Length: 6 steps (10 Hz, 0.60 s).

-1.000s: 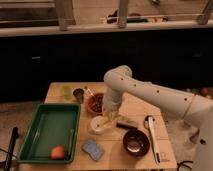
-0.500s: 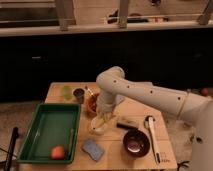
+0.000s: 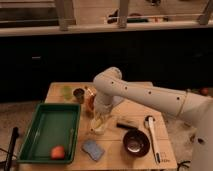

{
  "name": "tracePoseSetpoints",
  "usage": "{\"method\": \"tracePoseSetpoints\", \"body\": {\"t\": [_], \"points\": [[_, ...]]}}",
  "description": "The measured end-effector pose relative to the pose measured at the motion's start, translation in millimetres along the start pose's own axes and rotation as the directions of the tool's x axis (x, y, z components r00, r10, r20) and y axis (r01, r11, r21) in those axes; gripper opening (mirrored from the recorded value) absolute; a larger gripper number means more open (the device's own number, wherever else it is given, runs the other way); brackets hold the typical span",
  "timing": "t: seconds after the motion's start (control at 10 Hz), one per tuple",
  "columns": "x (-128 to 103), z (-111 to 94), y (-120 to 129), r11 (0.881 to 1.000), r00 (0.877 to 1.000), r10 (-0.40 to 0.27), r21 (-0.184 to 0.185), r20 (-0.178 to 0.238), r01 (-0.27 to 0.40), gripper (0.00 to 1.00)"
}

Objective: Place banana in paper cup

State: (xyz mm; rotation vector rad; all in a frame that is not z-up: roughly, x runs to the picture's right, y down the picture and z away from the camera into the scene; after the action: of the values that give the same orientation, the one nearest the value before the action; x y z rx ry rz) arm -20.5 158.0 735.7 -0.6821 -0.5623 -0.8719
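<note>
Gripper (image 3: 100, 115) low over paper cup (image 3: 97, 128) on table (image 3: 135, 107). Banana not separately distinguishable, possibly at cup mouth. Claw's grip: cannot tell. Placement unconfirmed; withdrawal remains.

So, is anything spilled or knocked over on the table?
Nothing stands out. The small dark metal cup and the dark brown bowl stand upright, and the claw is down at the pale cream paper cup.

The arm (image 3: 150, 97) is showing smooth white rounded shells, small dark dots along its links and a bulbous elbow; its pale end effector (image 3: 100, 119) is hanging over the table (image 3: 114, 142).
</note>
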Motion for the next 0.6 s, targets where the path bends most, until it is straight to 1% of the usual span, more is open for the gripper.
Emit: {"method": "tracePoseSetpoints", "body": {"t": [0.1,0.2,0.3,0.4,0.6], "points": [[-0.3,0.2,-0.2,1.000,1.000,-0.001,0.001,0.004,0.001,0.23],[-1.2,0.5,-1.7,1.000,1.000,-0.003,0.004,0.011,0.003,0.38],[-1.4,0.6,-2.3,1.000,1.000,-0.003,0.005,0.014,0.003,0.44],[-1.5,0.6,-2.0,1.000,1.000,-0.002,0.005,0.019,0.002,0.56],[-1.4,0.3,-1.1,1.000,1.000,0.002,0.004,0.027,-0.002,0.74]]}}
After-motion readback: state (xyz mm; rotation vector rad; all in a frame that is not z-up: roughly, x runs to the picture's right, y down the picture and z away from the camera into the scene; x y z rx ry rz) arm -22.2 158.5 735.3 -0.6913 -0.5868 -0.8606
